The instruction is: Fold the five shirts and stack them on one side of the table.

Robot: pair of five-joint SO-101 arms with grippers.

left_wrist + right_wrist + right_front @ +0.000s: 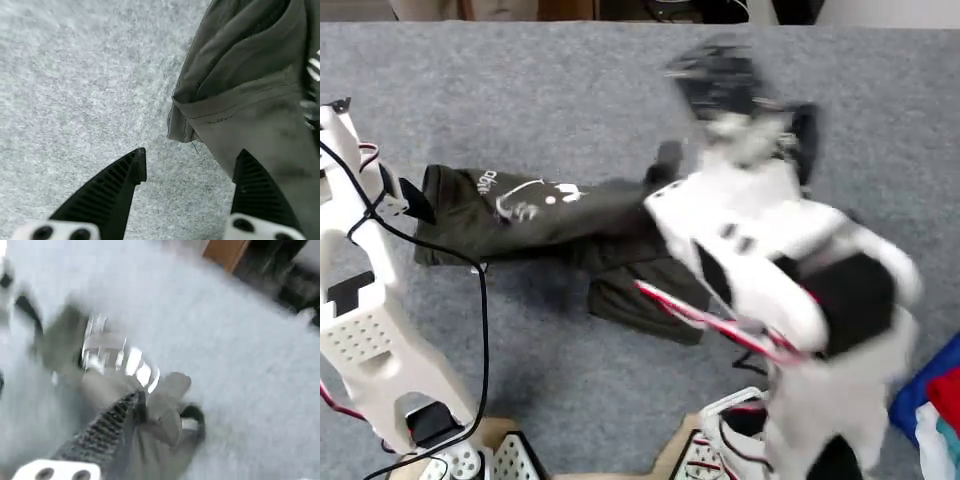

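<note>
Dark shirt [540, 215] lies crumpled on the table [570, 90]; left gripper [192, 152] spread wide at its hem; right gripper [142, 402], blurred; whether it touches or grips the cloth I cannot tell.

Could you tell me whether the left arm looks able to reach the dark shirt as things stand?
Probably yes: the left claw is open right at the hem of the dark shirt, with nothing blocking it.

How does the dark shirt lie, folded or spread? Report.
Partly folded and bunched: the dark shirt lies doubled over itself in a long strip, not neat.
</note>
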